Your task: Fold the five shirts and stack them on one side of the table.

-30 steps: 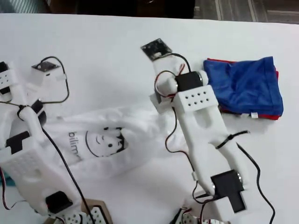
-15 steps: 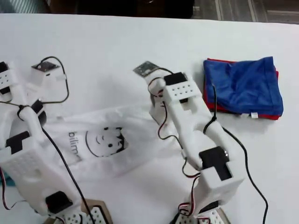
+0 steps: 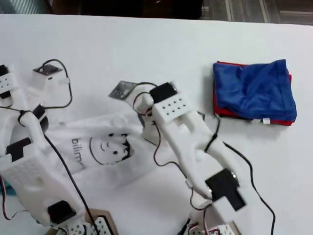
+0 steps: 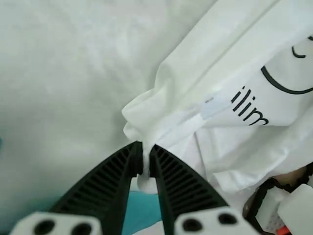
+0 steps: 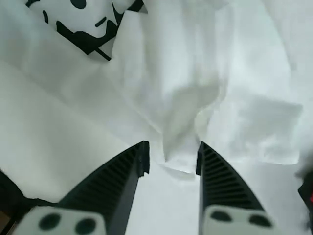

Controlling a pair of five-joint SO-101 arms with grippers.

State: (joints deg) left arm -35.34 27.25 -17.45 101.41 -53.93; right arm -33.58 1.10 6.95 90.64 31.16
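Note:
A white shirt [image 3: 117,166] with a printed face lies crumpled on the table's near left. My left gripper [image 4: 145,164] is shut on a bunched edge of that white shirt [image 4: 205,93], and in the high view it sits at the shirt's left end [image 3: 42,123]. My right gripper [image 5: 171,157] is open just above the white shirt [image 5: 195,63], with a raised fold between its fingers; from above it is over the shirt's right part [image 3: 143,116]. A folded blue shirt [image 3: 254,88] lies on a folded red shirt [image 3: 218,108] at the right.
The white table [image 3: 146,44] stretches bare across the far side. Cables loop off both arms. The right arm's body crosses the near middle, and its base [image 3: 227,196] stands at the front edge.
The right arm has swung left, away from the blue stack, and its gripper now hangs over the white shirt's right part. The left arm has kept still with the shirt edge.

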